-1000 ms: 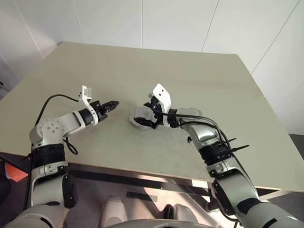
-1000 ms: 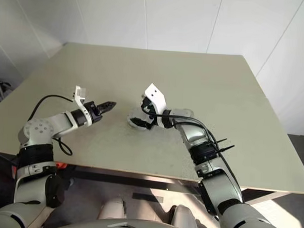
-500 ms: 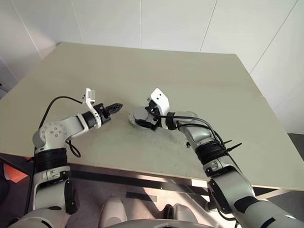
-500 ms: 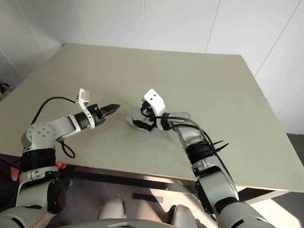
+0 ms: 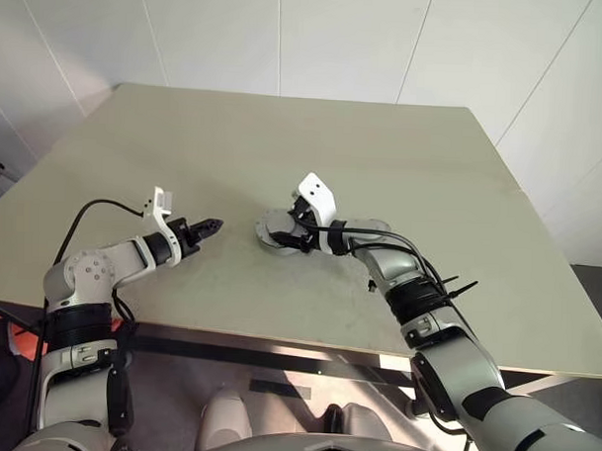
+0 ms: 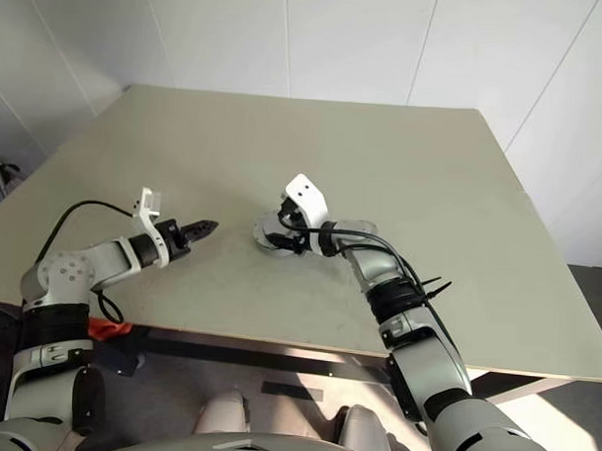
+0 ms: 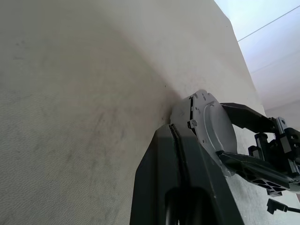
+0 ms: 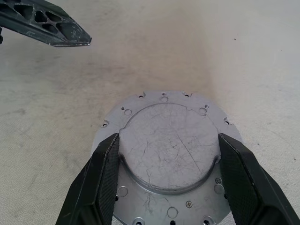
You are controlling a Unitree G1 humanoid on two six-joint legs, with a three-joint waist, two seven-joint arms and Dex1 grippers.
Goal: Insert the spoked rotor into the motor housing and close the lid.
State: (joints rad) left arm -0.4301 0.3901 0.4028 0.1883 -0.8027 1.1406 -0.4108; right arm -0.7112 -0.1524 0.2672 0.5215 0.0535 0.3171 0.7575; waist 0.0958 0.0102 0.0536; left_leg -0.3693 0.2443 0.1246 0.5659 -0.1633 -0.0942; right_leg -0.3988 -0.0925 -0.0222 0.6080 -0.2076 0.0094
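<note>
Here the right claw [image 8: 166, 187] pinches the lid's [image 8: 169, 147] raised disc across its smooth, stiff, likely slippery metal sides, while the left claw [image 5: 214, 224], pressed together, hovers apart.

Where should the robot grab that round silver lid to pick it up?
Probably by its raised disc, from above, one finger on each side. The lid lies flat on the motor housing, and its raised disc sticks up to pinch. The right tool already straddles it that way.
</note>
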